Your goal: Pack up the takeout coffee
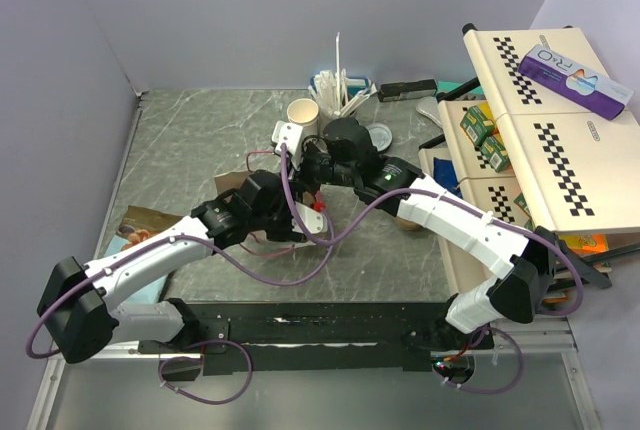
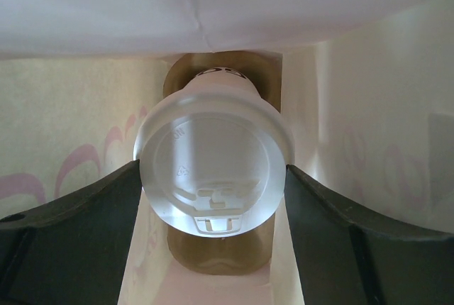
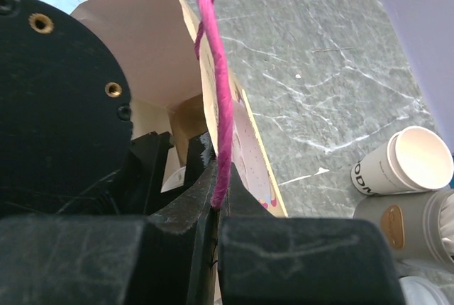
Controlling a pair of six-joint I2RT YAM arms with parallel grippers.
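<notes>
takeout coffee (image 2: 213,135): we see it capped and upright, inside the paper bag (image 2: 369,106).
left gripper (image 2: 211,169): jaws wide, holding the coffee at both sides.
right gripper (image 3: 213,202): jaws closed on the bag's pink handle (image 3: 215,71).

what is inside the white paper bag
An off-white paper cup capped by a round white plastic lid, over something brown. The lid hides the cup's contents.
</notes>
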